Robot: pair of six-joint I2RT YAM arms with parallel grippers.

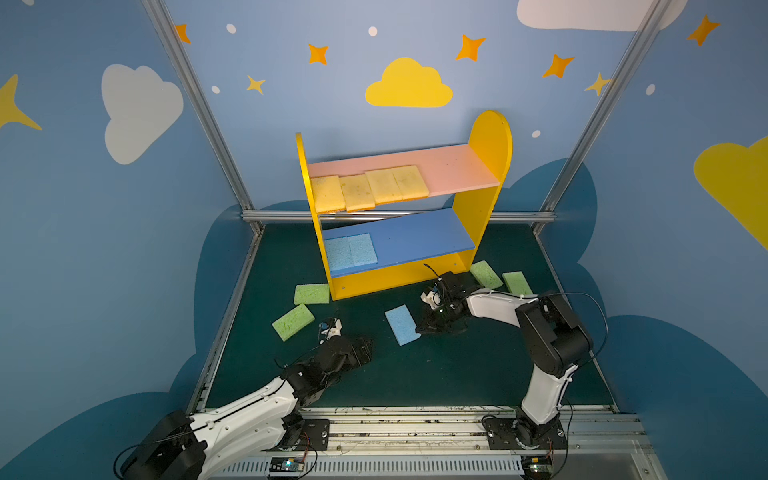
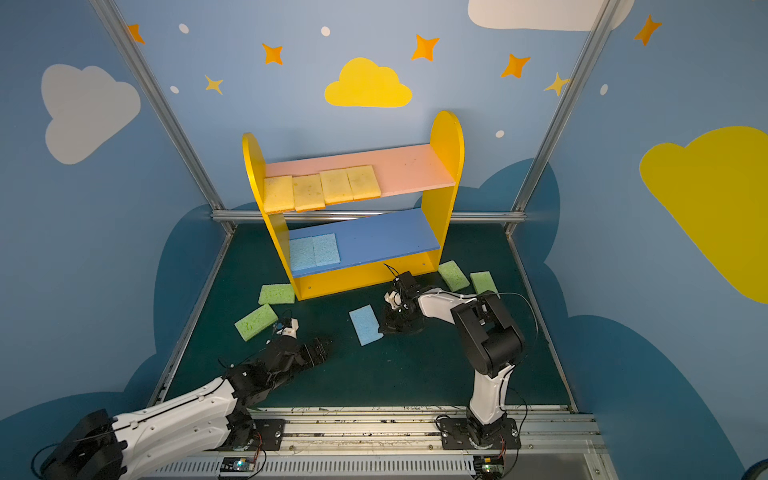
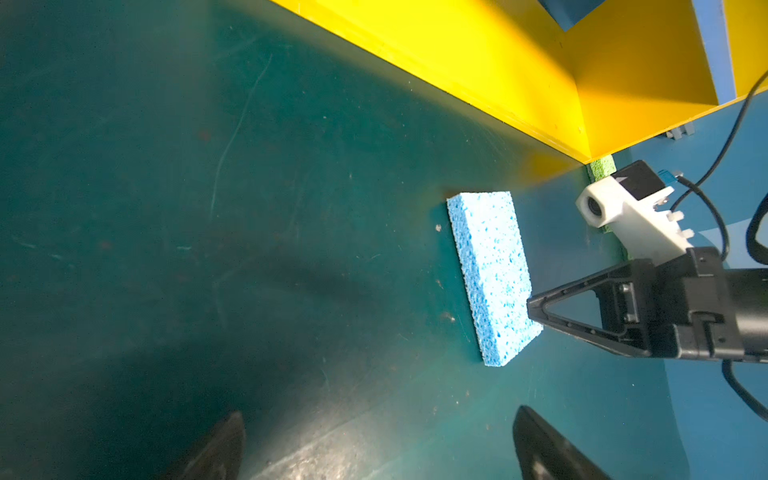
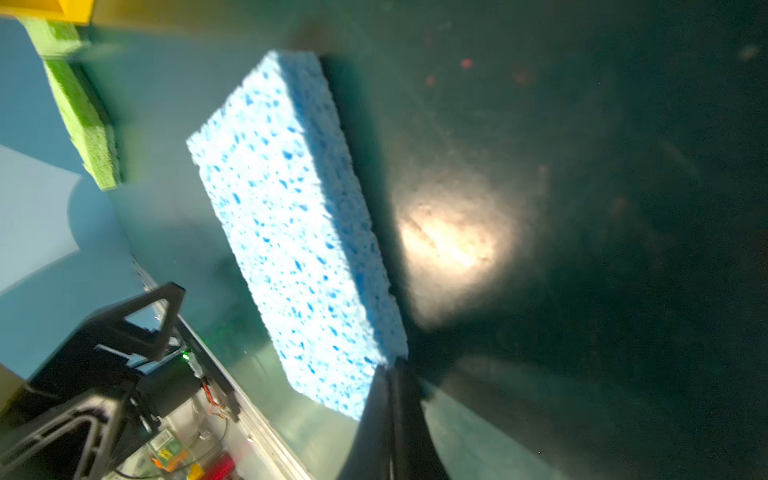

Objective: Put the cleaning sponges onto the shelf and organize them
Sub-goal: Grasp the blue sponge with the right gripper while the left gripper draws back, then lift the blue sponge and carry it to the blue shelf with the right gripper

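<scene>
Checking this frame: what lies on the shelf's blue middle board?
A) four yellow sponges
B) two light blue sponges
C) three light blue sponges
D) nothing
B: two light blue sponges lie side by side at the left end of the blue middle board in both top views, while a third blue sponge lies on the table.

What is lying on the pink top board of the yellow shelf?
Four flat yellow foam sponges lie in a row on the pink wooden board, towards its left end. The rest is bare. The board under the sponges is covered.
</scene>
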